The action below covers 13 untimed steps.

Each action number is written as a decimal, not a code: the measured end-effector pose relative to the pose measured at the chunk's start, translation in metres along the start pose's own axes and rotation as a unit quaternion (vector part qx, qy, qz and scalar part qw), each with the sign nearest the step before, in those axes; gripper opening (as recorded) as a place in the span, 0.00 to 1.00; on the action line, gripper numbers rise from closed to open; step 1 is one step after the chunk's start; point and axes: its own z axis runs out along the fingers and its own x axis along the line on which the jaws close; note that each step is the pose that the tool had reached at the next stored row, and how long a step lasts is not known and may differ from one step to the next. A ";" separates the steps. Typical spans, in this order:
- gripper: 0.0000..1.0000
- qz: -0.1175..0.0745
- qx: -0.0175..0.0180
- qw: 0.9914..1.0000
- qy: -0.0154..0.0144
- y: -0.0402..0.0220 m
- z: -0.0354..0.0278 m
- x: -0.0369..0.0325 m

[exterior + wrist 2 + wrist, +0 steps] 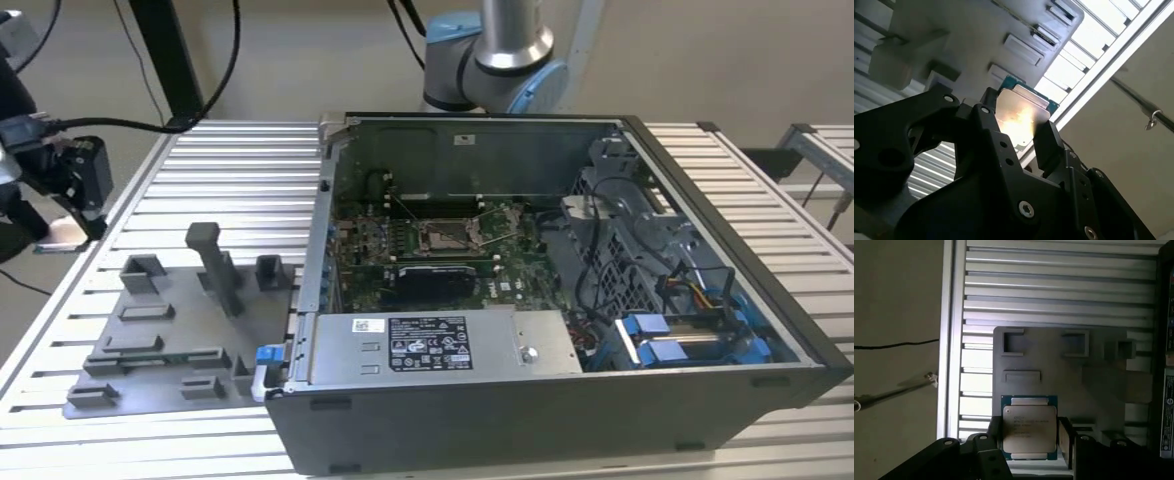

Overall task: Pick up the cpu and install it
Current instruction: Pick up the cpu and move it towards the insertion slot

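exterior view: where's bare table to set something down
Bare ribbed aluminium table lies behind the grey plastic fixture tray, beside the open black computer case. Another strip runs in front of the tray. Crowded: the tray's holders and the case interior. The gripper grips the square silver-topped cpu.

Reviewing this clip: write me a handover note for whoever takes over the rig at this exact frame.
Gripper: shut on the cpu, with fingers on two opposite edges.
Where: the cpu is held in the air near the grey fixture tray, to the exterior view's left of the open computer case.
Done: cpu picked up.
Left: installation; the socket on the motherboard looks empty.
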 end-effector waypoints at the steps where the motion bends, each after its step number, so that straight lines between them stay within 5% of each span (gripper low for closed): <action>1: 0.00 0.000 0.000 1.000 0.000 0.0002 -0.0045 -0.0001; 9: 0.00 0.000 0.000 1.000 0.000 0.0019 -0.0402 -0.0007; 13: 0.00 0.000 0.000 1.000 0.000 0.0019 -0.0412 -0.0007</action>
